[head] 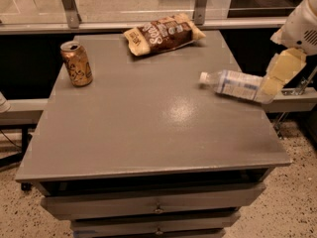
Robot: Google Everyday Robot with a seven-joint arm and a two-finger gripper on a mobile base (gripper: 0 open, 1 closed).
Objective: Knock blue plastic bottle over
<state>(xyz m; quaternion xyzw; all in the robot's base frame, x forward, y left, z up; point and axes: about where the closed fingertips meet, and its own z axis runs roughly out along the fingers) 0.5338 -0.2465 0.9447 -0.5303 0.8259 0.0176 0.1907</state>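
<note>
The blue plastic bottle (235,85) lies on its side at the right edge of the grey table (148,128), white cap pointing left, its base end at the table's rim. My gripper (278,74) hangs at the far right, just past the table's right edge, with its pale yellow fingers (282,68) next to the bottle's base end. It holds nothing.
A gold-brown drink can (77,63) stands upright at the back left. A brown snack bag (163,33) lies at the back middle. Drawers sit below the table's front edge. A rail runs behind the table and speckled floor lies around it.
</note>
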